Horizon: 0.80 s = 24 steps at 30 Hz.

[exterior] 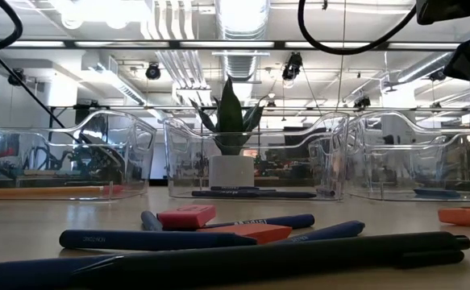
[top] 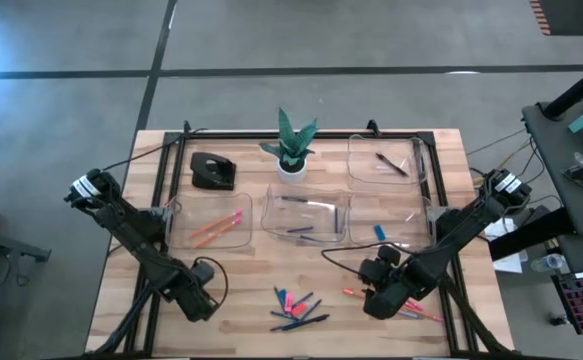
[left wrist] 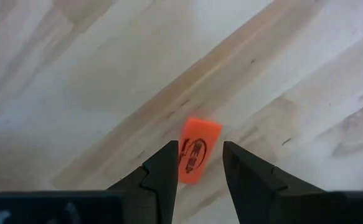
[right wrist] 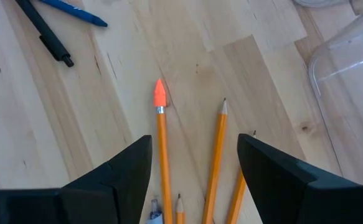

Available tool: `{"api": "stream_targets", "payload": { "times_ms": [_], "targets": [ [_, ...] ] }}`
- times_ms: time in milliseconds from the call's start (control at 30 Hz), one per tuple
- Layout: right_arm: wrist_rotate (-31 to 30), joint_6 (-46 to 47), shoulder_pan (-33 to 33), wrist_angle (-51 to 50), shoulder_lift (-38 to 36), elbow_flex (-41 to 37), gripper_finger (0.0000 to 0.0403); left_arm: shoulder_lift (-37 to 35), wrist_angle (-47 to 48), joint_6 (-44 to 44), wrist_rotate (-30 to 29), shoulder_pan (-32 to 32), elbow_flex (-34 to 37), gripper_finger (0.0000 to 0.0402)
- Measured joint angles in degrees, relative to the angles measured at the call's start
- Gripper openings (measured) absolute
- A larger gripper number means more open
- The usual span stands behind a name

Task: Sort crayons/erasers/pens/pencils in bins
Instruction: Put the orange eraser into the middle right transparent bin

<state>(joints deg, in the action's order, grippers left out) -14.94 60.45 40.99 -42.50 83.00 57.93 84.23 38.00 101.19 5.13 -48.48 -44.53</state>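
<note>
Two grippers hover low over the near surface (top: 121,300). Left gripper (left wrist: 200,165): fingers parted, straddling an orange eraser (left wrist: 193,150), not closed on it. Right gripper (right wrist: 193,165): fingers half open above pencils (right wrist: 164,155). Farther back, bins (top: 306,215) hold sorted items.

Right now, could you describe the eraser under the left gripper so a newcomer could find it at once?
Start at the wooden table and go to its front left, where the left gripper hangs open. Directly below, between its fingers, lies a small orange-red eraser with a dark printed logo, alone on bare wood, apart from the central pile.
</note>
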Motion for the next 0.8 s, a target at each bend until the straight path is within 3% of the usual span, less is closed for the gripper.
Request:
{"api": "stream_targets", "payload": {
  "times_ms": [200,533,800],
  "targets": [
    [0.00,0.00,0.00,0.01,0.00,0.02,0.0226,0.57,0.00,-0.05,-1.32,-0.31,0.15,0.0112],
    [0.00,-0.01,0.00,0.01,0.00,0.04,0.0226,8.05,-2.40,-2.67,-0.89,-0.76,-1.04,0.0112],
    [-0.02,0.00,0.00,0.06,0.00,0.04,0.0226,8.09,-2.00,-0.28,-0.49,-0.77,-2.24,0.0112]
  ]
}}
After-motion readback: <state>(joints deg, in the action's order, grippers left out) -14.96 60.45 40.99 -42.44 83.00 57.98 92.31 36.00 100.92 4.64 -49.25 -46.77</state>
